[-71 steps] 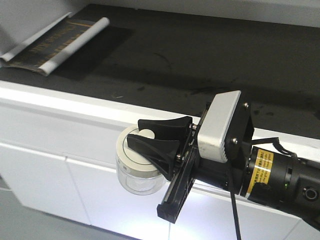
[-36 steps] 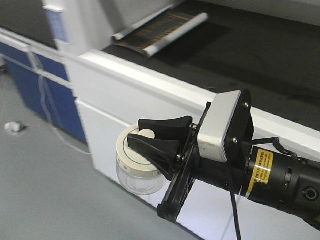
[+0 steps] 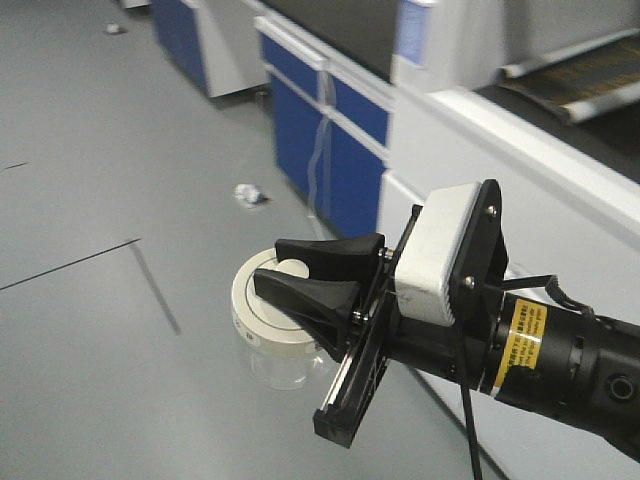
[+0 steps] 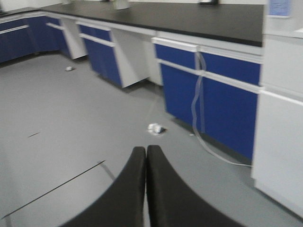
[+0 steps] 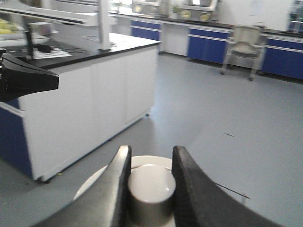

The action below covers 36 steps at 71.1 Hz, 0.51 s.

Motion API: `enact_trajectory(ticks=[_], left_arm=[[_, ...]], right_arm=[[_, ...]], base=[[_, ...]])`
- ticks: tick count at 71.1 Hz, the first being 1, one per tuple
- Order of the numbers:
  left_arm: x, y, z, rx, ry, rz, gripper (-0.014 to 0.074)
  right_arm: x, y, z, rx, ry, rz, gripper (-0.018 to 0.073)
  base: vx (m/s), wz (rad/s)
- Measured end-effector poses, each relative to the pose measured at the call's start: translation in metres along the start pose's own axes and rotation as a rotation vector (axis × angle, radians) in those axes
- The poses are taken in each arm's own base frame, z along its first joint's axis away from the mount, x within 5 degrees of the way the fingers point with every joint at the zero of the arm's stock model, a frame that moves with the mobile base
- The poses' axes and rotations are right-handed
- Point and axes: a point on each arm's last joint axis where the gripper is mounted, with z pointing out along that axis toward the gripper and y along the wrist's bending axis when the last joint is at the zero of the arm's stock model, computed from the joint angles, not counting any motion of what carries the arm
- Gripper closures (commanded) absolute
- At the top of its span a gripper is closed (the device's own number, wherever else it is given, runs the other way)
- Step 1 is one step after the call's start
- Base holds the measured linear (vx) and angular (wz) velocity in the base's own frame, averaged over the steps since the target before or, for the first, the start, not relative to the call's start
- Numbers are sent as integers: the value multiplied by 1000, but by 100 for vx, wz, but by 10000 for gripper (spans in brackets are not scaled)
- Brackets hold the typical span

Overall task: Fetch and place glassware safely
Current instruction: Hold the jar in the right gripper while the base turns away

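- My right gripper (image 3: 270, 265) had its two black fingers closed on the central knob (image 5: 151, 189) of the glass jar (image 3: 285, 372), pinching it from both sides. I judged the knob was chosen as the only part narrow enough for the fingers to span.
- The jar hung under the gripper above the grey floor (image 3: 110, 150), well apart from the white counter (image 3: 520, 115) at the far right, and touched nothing else.
- Only the cream lid (image 3: 250, 312) was gripped, so I took the glass body's weight to depend on how firmly that lid sat. A loose lid was my worry.
- My left gripper (image 4: 146, 150) was fully closed, fingertips touching, with nothing between them. I read it as tucked out of the way for the carry.
- In the right wrist view the lid hid the glass body, and in the front view the fingers covered part of the lid, so I could not check how the lid sat.
- A dark wedge (image 5: 28, 78) at the left edge of the right wrist view was cut off, but I could tell it was my left gripper's fingers.
- The pale scrap (image 4: 155, 128) on the floor near the blue cabinets (image 4: 222, 109) was too blurred to name.
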Motion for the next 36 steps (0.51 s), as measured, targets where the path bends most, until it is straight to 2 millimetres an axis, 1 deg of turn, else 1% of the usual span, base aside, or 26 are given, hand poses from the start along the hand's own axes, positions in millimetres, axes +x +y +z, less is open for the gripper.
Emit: enact_trajectory(ticks=[23, 36], left_arm=[[0, 0, 0, 0, 0, 0, 603], [0, 0, 0, 0, 0, 0, 603]], right_arm=[[0, 0, 0, 0, 0, 0, 563], [0, 0, 0, -1, -1, 0, 563]], base=[[-1, 72], [4, 46]])
